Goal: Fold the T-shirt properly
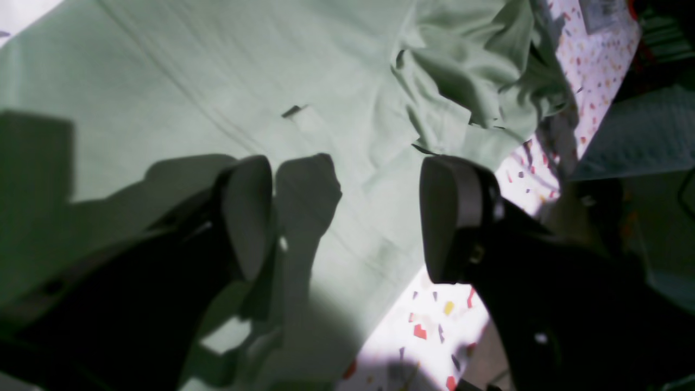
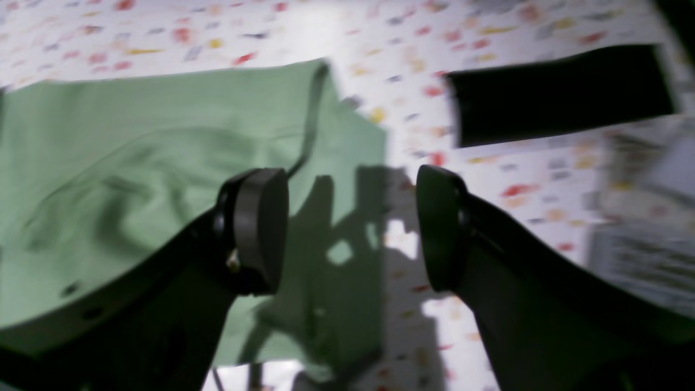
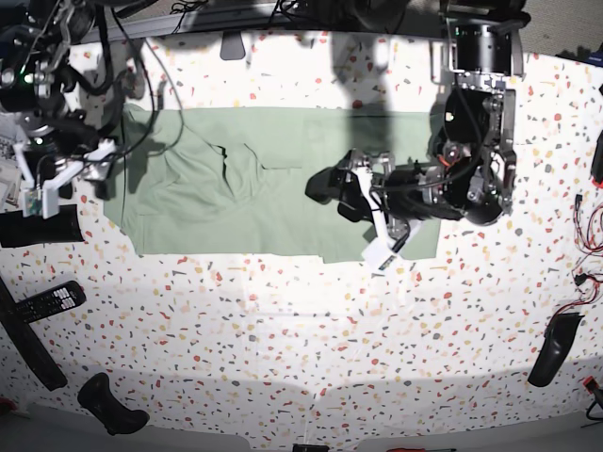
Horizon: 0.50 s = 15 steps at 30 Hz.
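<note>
Meanwhile the T-shirt [image 3: 245, 202] lies spread across the upper middle of the speckled counter [image 3: 301, 348], bunched at its left end. Right of centre, the left gripper [image 3: 363, 202] hovers over the cloth, jaws released. At upper left, the right gripper [image 2: 352, 228] also stands parted, grasping nothing.

table top [image 3: 311, 330]: white with little red, yellow and grey flecks all over, terrazzo look
remote [image 3: 47, 301]: black with buttons, lying near the left edge
dark strip [image 3: 28, 348]: long black piece, slanted, just below the remote
black handle thing [image 3: 111, 407]: lumpy, sits in the bottom left corner
black pad [image 3: 40, 226]: flat dark rectangle at the left edge
curved black object [image 3: 553, 348]: lower right, near the table edge
wires [image 3: 589, 221]: loose red and black ones along the right edge
</note>
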### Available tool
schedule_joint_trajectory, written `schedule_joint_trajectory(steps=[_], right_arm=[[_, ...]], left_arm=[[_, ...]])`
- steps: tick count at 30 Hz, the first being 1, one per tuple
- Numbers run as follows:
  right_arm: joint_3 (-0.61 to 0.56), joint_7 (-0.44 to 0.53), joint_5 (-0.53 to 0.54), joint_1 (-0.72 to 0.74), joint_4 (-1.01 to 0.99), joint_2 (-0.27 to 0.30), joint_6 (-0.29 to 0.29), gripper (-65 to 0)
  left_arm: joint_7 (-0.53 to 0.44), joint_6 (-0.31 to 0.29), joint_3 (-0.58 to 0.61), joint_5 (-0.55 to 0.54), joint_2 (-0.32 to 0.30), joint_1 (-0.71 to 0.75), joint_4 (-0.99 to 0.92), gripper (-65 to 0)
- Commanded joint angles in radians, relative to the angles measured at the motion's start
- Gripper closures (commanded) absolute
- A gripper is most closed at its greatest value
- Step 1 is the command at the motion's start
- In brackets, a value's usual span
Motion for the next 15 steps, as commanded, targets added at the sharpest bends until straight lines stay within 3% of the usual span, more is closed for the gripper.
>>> schedule_joint_trajectory(steps=[1,15], right_arm=[[0.004,0.022,-0.012,0.020,0.019,0.011,-0.001,-36.2],[0.005,-0.038,-0.113,0.198,-0.073,0.011,-0.003,-36.2]], left_arm=[[-0.017,-0.001,0.000,-0.023,0.003,-0.021,0.019,-39.3],[-0.017,0.000,0.000,-0.024,0.003,-0.021,0.019,-39.4]])
